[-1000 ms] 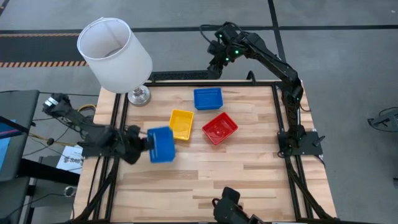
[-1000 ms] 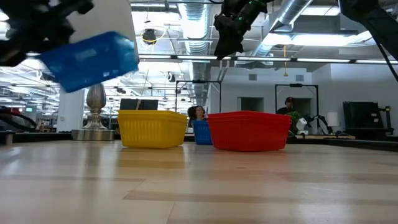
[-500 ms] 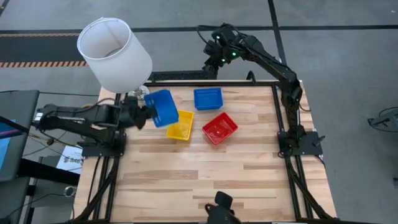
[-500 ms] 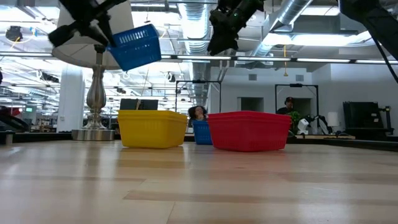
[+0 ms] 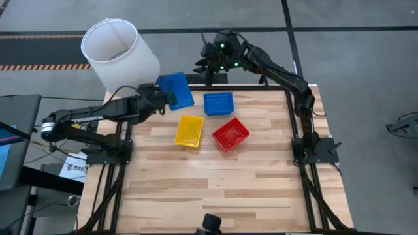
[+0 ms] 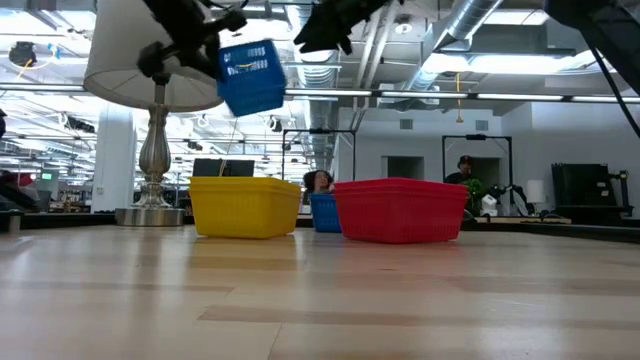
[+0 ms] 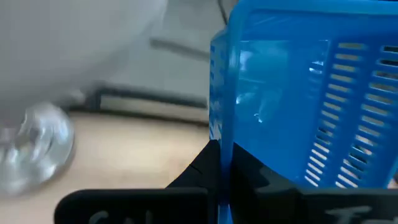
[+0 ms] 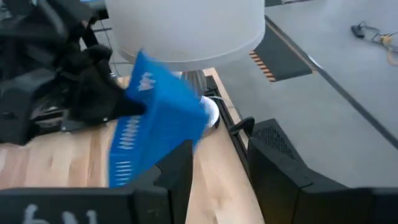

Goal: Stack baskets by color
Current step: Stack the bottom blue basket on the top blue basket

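A blue basket (image 5: 175, 91) is being held in the air by the left claw (image 5: 159, 99), which is clamped tight on one wall of it, so the basket is hanging tilted near the bench's far edge, just beside the white lampshade (image 5: 119, 55). It is probably being carried toward the second blue basket (image 5: 218, 103), which is sitting on the bench (image 5: 215, 176) close by, so that the two blues can be nested. The right claw (image 5: 208, 66) is being kept raised past the far edge of the bench, its fingers standing apart with nothing between them, and it is moving toward the carried basket, seemingly to take it from the left claw. A yellow basket (image 5: 189, 130) and a red basket (image 5: 230, 134) are resting nearer the middle, side by side and apart from the blue one behind them. Nothing loose is being shown inside any basket; whether the seated ones are already stacks of several cannot be told from above.
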